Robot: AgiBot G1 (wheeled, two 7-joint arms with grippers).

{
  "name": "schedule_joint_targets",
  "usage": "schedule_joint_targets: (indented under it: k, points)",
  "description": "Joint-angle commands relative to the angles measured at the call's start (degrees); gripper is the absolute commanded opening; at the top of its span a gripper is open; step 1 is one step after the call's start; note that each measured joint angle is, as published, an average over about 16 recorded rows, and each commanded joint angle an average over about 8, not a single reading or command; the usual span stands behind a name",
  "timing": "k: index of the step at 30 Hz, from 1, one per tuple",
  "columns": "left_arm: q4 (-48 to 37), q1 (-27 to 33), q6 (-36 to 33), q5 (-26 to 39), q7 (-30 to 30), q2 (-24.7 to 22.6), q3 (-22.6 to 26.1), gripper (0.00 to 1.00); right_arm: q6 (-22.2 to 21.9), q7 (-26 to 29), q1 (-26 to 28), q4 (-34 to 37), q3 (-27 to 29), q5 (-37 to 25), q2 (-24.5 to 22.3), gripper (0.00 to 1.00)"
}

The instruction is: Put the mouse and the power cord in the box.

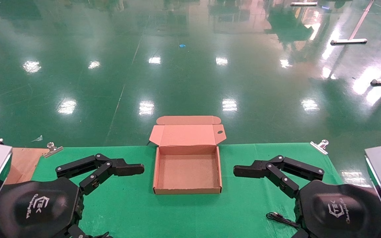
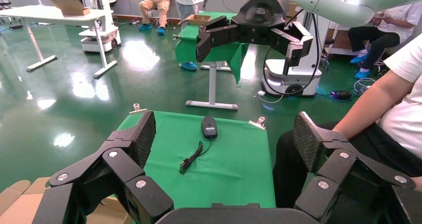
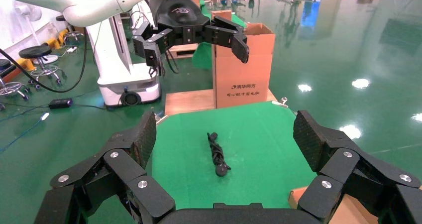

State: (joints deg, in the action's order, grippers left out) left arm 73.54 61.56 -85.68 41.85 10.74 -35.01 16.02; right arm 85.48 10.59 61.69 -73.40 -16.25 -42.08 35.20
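On the green-covered table (image 1: 137, 211), the shallow brown cardboard box (image 1: 187, 172) sits centred, empty, lid hinged back. Left gripper (image 1: 137, 169) and right gripper (image 1: 240, 171) flank it, jaws spread. The power cord (image 3: 218, 154), a black bundle, lies on the table's left part; the mouse (image 2: 209, 127), glossy black, on its right.

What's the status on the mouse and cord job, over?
Left gripper and right gripper open, empty, flanking the box. Box open, nothing inside. Mouse and power cord lie on the green cloth, untouched. No obstruction seen.
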Motion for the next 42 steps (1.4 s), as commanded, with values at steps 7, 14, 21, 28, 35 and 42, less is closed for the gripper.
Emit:
schedule_joint_targets:
  k: [7,14,21,28,35,42]
  points:
    - [0.0,0.0,0.0,0.0,0.0,0.0,0.0,1.0,0.0,0.0,0.0,0.0,0.0,0.0,0.0,1.0]
    - [0.0,0.0,0.0,0.0,0.0,0.0,0.0,1.0,0.0,0.0,0.0,0.0,0.0,0.0,0.0,1.0]
    - [0.02,0.0,-0.01,0.01,0.02,-0.01,0.01,1.0,0.03,0.0,-0.03,0.01,-0.01,-0.04,0.01,1.0]
    - [-0.36,1.87,-0.98,5.29,-0.05,-0.47,2.58,1.0,0.43,-2.39,2.09,0.69,-2.52,-7.49,0.15,1.0]
    - [-5.04,7.26,-2.92,16.74,-0.65,-0.4,7.33,1.0,2.13,-5.96,8.98,4.66,-8.97,-24.05,2.17,1.0]
    - [-14.49,12.0,-3.79,28.52,-5.33,-2.04,13.14,1.0,2.89,-10.66,17.8,13.5,-17.76,-43.62,7.62,1.0]
